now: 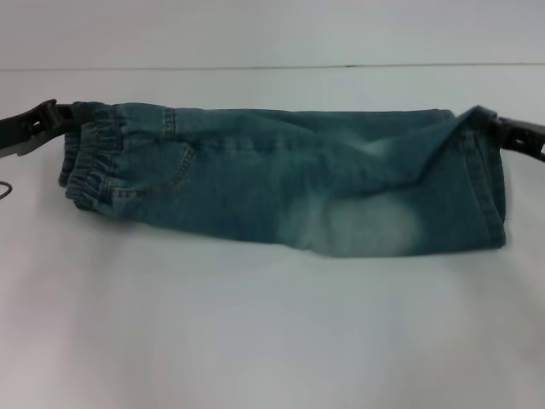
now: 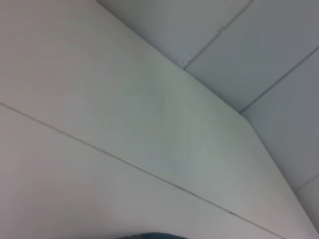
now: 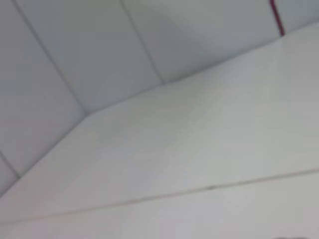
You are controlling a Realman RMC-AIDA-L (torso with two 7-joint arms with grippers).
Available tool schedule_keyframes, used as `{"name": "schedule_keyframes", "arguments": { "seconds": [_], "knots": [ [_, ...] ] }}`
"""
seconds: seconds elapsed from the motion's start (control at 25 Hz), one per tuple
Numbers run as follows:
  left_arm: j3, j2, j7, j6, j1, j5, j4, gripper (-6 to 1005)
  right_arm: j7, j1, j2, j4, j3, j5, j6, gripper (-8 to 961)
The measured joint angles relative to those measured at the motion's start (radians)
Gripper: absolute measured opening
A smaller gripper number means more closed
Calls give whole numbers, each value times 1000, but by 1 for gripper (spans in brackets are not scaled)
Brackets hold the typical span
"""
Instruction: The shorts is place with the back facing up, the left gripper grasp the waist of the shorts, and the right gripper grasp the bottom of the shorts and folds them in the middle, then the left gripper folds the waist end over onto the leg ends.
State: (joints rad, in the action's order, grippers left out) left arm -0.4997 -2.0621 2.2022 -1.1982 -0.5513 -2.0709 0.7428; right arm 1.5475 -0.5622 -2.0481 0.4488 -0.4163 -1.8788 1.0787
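The shorts are folded in half lengthwise and stretched sideways across the head view, with one front pocket facing me. The elastic waist is at the left and the leg ends at the right. My left gripper is shut on the waist's top corner. My right gripper is shut on the top corner of the leg ends. The top edge sags between them and the rest hangs down toward the table. In the left wrist view only a sliver of the shorts shows.
A white table spreads under and in front of the shorts, and its far edge runs behind them. Both wrist views show the table top and grey floor tiles beyond its edge.
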Motion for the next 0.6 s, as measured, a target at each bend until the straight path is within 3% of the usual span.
{"name": "schedule_keyframes", "arguments": {
  "seconds": [0.24,0.6],
  "knots": [
    [0,-6,-10,88,11,5,-19,41,-67,-35,-5,-37,-4,88,-87,5],
    [-3,-10,-77,162,3,9,-49,43,-120,-114,-19,-51,-13,93,-232,5]
  ]
}}
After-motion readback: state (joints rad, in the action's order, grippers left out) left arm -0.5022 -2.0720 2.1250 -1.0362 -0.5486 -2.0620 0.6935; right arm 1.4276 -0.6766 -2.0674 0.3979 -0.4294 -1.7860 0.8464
